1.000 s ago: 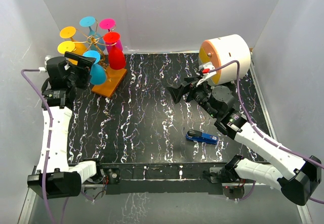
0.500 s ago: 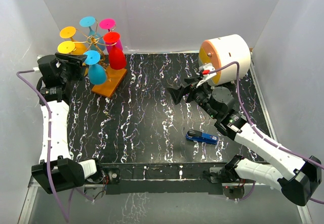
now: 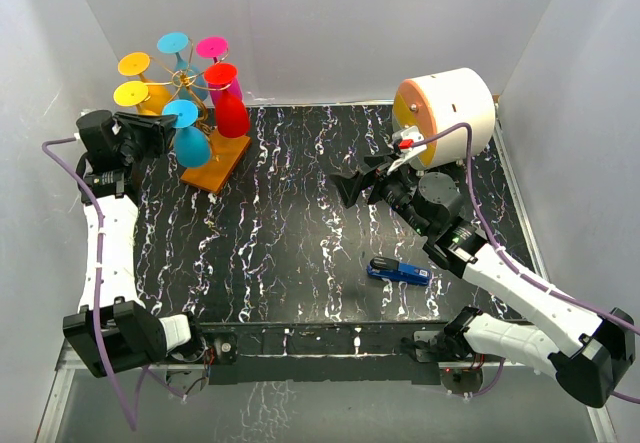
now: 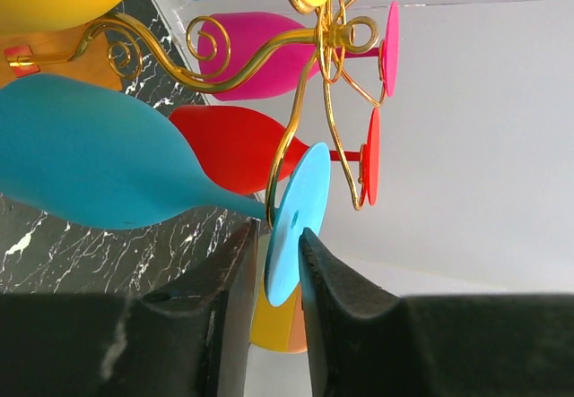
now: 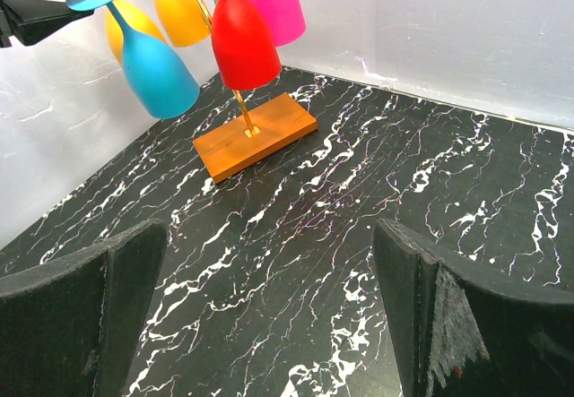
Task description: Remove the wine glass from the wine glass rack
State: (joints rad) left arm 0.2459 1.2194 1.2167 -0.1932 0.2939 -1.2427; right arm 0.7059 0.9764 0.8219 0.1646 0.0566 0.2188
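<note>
On wine glass rack (image 3: 216,164), coloured glasses (image 3: 231,116)

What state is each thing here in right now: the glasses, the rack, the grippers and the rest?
wine glass rack: upright, glasses hanging on it.
blue wine glass: hanging upside down, foot between the left gripper fingers.
red wine glass: hanging upside down.
left gripper: fingers flank the foot; contact unclear.
right gripper: wide open, empty.
blue stapler: lying closed on the table.
white drum: on its side.
</note>
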